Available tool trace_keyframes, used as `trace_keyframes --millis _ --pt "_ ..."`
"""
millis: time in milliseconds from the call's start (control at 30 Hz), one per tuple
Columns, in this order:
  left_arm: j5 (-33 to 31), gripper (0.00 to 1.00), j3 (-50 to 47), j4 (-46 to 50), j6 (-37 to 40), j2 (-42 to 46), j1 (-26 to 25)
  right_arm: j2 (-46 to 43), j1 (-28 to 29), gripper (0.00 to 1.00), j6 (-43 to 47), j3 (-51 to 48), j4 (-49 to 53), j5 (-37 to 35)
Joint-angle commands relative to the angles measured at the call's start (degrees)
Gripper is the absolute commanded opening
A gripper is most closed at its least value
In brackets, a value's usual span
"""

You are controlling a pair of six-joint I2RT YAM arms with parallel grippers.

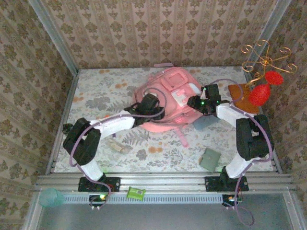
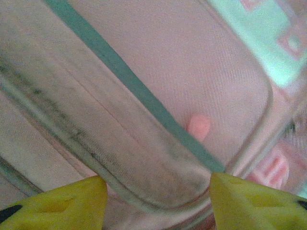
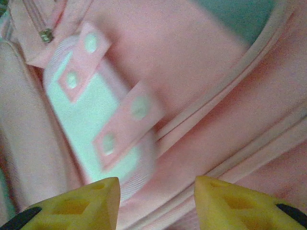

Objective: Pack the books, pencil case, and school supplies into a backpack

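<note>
A: Okay, where is the backpack (image 1: 168, 88) lying?
B: It is lying mid-table, toward the far wall. Both arms are reaching onto it, the left gripper (image 2: 158, 208) at its left side and the right gripper (image 3: 157, 203) at its right side.
A: Jaws?
B: The left fingers are standing apart with a padded pink seam (image 2: 144, 158) running between them. Whether they are pinching it, cannot tell. The right jaws are standing released over the fabric beside a pale mint patch (image 3: 91, 120), with nothing clamped.
A: Books, supplies?
B: A brown book (image 1: 238, 93) is lying at the far right, outside the bag, partly under a red ornament (image 1: 261, 91). A blue-grey flat item (image 1: 205, 123) is lying just beside the backpack under the right arm. A grey-green square (image 1: 209, 159) is sitting near the right base. A small stationery piece (image 1: 120, 146) is lying near the left arm, too small to name.
</note>
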State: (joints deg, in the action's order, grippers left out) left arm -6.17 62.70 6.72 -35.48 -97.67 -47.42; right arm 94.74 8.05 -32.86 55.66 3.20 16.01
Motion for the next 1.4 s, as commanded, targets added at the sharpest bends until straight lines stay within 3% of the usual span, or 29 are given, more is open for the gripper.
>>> trace_keyframes --millis 0,133,367,567,767,1033,1167,1367 --pt "-0.21 0.56 2.90 0.36 -5.36 -3.61 -3.67 -2.33 0.85 0.45 2.11 -0.14 -0.61 -1.91" --pt "-7.08 0.59 2.71 1.49 -3.60 -3.77 -4.51 0.41 1.00 0.40 2.23 0.89 3.41 -5.14" --pt "-7.10 0.59 0.57 1.04 -0.28 -6.49 4.93 2.53 2.05 0.40 -0.32 -1.87 1.52 -2.62" --pt "-7.25 0.62 1.20 1.37 5.34 -4.31 11.56 5.85 10.42 0.39 -5.74 -2.31 -5.67 1.25" --pt "-12.93 0.69 5.00 3.78 12.48 1.62 16.65 6.90 16.73 0.39 -8.71 1.85 -13.84 10.40" --pt "-16.81 0.72 -1.26 4.00 9.08 8.37 11.85 0.50 14.14 0.39 3.75 3.64 0.16 -2.36" --pt "-10.79 0.68 -4.60 1.65 1.75 8.62 4.52 1.48 12.02 0.41 8.09 6.80 5.82 -9.71" --pt "-4.16 0.56 2.38 2.80 -4.31 -1.42 -2.26 7.54 8.15 0.42 8.02 10.33 4.00 -7.57"
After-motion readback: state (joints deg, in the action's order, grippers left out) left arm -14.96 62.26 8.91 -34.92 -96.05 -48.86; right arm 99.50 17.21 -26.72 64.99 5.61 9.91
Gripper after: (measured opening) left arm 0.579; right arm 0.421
